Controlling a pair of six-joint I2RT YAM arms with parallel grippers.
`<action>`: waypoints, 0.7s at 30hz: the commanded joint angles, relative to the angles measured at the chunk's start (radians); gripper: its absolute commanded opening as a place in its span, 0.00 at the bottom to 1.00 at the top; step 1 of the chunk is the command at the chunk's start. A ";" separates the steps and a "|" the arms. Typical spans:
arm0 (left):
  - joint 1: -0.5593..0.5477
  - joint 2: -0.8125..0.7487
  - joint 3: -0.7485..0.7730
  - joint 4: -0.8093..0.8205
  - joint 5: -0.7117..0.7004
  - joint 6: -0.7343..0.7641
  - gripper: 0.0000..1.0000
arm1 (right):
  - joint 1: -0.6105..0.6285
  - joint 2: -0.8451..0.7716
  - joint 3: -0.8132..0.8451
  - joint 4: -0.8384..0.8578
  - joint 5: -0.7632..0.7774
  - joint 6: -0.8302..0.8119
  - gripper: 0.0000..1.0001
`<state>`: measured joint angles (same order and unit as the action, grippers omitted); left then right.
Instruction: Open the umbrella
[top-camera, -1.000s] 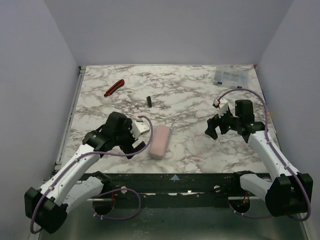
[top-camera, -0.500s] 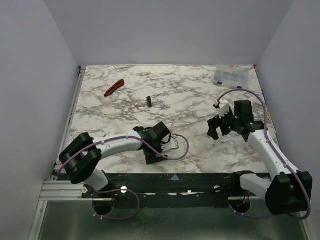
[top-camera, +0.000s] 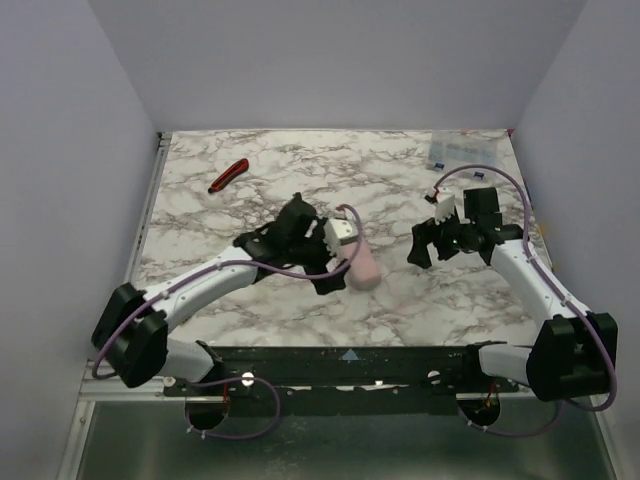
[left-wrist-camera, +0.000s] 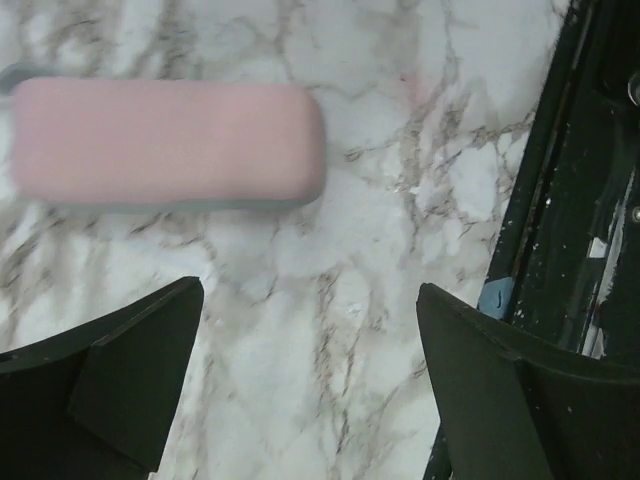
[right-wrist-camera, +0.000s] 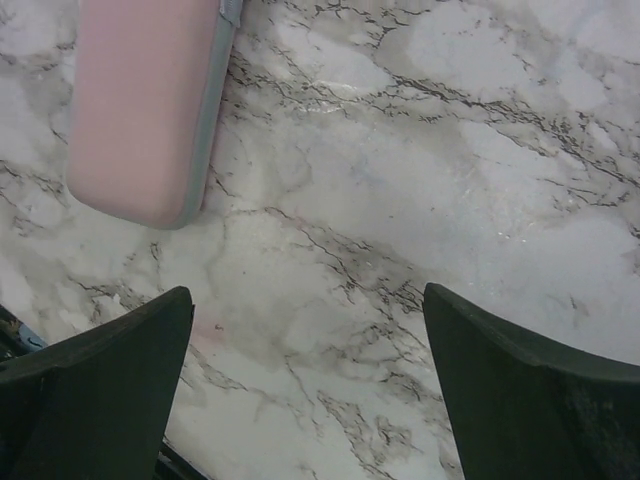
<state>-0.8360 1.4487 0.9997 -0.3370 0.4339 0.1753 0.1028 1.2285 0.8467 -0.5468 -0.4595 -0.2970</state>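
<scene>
One umbrella (top-camera: 365, 269), one red tool (top-camera: 228, 176) on the table (top-camera: 380, 170).
Left claw (left-wrist-camera: 308, 300) and right claw (right-wrist-camera: 308, 300) hung spread, the left just beside the umbrella.

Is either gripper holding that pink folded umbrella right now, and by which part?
Nothing is held: left gripper and right gripper are open and empty; the pink folded umbrella lies clear of both.

The umbrella (left-wrist-camera: 165, 143) looks matt, the marbled table (left-wrist-camera: 330, 300) smooth.

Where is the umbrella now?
In the top view, the umbrella lies just right of the left gripper, with the right gripper farther to its right.
</scene>
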 joint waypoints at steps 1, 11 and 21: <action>0.232 -0.212 -0.130 0.078 0.183 -0.059 0.93 | 0.025 0.050 0.030 0.051 -0.102 0.125 1.00; 0.565 -0.427 -0.249 0.060 0.101 -0.170 0.98 | 0.348 0.311 0.188 0.105 0.057 0.194 1.00; 0.785 -0.519 -0.338 0.145 0.209 -0.350 0.99 | 0.558 0.648 0.422 0.029 0.074 0.044 1.00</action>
<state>-0.1093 0.9714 0.6838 -0.2508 0.5594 -0.0925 0.5900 1.7889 1.1954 -0.4667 -0.3939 -0.1513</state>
